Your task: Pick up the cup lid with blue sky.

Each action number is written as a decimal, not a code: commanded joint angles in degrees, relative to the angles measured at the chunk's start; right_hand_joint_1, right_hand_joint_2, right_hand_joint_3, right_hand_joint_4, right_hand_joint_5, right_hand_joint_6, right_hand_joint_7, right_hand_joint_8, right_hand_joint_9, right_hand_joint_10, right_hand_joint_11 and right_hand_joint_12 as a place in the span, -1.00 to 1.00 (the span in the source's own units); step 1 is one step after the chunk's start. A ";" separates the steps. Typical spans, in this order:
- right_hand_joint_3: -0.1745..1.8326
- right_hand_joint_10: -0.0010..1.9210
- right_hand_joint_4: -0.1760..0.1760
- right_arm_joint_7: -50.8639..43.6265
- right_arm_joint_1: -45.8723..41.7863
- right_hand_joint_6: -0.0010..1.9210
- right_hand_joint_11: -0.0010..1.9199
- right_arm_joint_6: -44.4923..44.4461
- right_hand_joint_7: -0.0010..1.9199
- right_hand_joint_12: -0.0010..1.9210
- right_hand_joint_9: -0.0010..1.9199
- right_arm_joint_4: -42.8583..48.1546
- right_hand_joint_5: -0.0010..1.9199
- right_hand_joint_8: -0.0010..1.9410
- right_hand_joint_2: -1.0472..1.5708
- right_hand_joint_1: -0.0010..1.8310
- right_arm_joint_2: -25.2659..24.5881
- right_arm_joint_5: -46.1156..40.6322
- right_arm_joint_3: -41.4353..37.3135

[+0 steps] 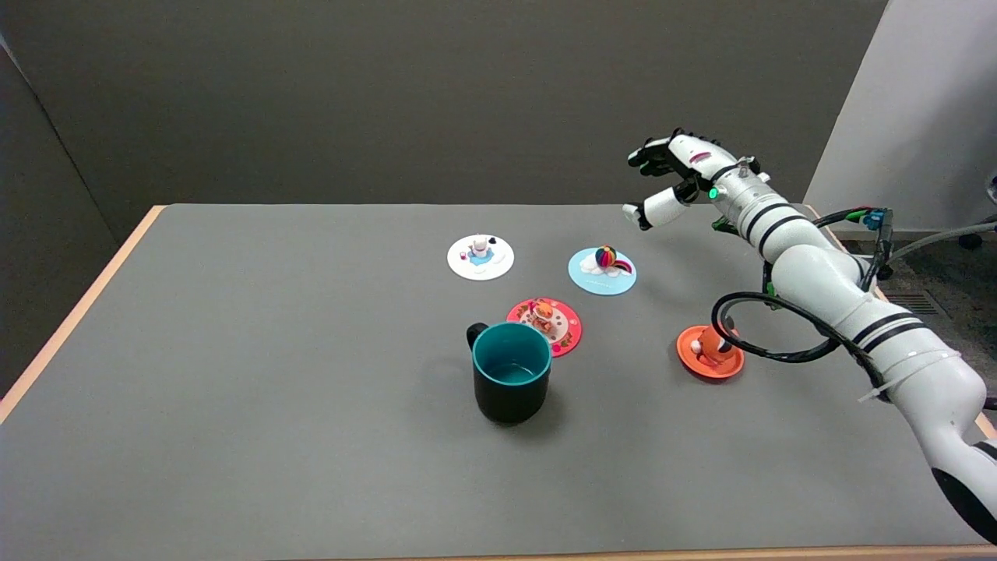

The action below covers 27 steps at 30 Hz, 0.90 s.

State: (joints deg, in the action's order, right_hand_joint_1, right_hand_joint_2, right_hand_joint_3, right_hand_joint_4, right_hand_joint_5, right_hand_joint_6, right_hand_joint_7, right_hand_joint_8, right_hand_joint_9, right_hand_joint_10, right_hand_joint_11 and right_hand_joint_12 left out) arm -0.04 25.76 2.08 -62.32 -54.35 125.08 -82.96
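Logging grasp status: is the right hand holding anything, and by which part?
Nothing is held. The right hand hovers open above the table, apart from the light-blue lid, which lies flat and untouched.

Right arm (826,288): glossy white tubular segments, rounded at the joints, ringed with narrow black bands near the wrist and on the forearm; lowest visible segment ends in a black section. Black cable (767,354) looped alongside the arm, held by a white zip tie (876,389). Green indicator light (713,192) at the wrist. Right hand (676,175): white shells over black finger parts, small red marking on the back.
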 commanded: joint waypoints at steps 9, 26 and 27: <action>0.11 -0.80 -0.28 -0.51 -9.20 -0.80 -0.60 6.88 -0.24 -0.61 -0.36 -11.76 -0.38 -0.80 0.06 -0.09 1.62 3.12 -0.03; 0.08 -0.80 -0.38 -0.04 -7.04 -0.80 -0.60 5.38 -0.32 -0.71 -0.43 -5.42 -0.43 -0.79 0.06 -0.11 1.57 2.64 4.49; 0.08 -0.80 -0.38 -0.04 -6.29 -0.80 -0.60 5.11 -0.32 -0.71 -0.43 -4.54 -0.43 -0.79 0.06 -0.11 1.54 2.69 5.32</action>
State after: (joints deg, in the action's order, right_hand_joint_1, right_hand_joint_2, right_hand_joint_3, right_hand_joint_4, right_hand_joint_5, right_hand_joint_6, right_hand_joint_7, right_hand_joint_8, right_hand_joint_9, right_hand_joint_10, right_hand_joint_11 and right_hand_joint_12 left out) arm -0.39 18.09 7.40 -70.02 -53.30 127.45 -82.22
